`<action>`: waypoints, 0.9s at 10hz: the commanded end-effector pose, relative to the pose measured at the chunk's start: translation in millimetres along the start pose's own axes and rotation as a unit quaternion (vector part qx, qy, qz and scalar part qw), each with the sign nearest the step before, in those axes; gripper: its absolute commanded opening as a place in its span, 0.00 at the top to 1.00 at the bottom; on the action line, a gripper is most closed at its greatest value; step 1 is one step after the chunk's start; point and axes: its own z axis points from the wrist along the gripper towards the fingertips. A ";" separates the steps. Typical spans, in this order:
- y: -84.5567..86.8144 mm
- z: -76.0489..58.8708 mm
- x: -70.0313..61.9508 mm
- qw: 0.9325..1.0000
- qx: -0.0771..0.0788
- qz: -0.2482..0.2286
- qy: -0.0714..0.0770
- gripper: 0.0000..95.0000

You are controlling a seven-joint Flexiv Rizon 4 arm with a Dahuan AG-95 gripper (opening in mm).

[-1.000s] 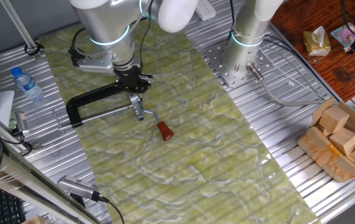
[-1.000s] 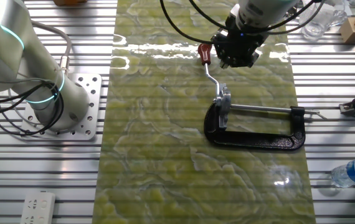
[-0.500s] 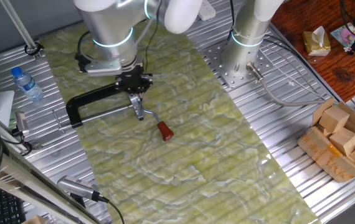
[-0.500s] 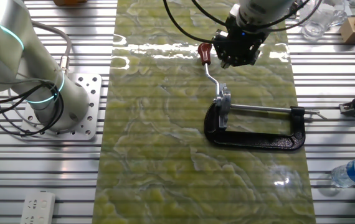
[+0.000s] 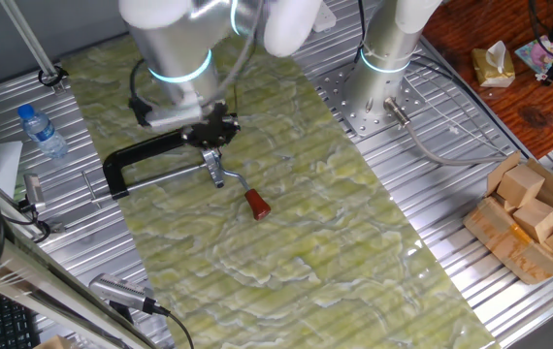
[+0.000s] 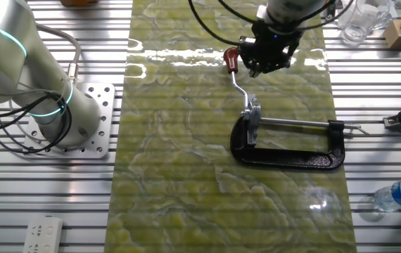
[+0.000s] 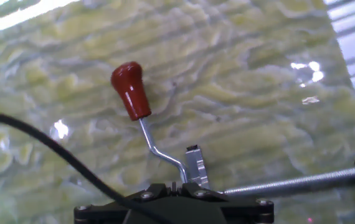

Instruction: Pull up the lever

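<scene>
Your tool (image 6: 264, 62) is closed; it's beside the lever (image 7: 141, 116), so you might bump it sideways.

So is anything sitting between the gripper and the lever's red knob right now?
Nothing visible. The hand view shows the lever on bare green mat, its bent rod running toward the gripper. The C-clamp frame lies off to the side, not between them.
</scene>
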 end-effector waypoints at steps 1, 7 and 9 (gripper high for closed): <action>17.0 16.4 -18.3 1.000 0.012 0.018 0.004 0.80; 20.2 53.7 -31.7 0.999 0.029 -0.044 0.011 0.80; 21.2 67.3 -34.9 0.998 0.031 -0.062 0.013 0.80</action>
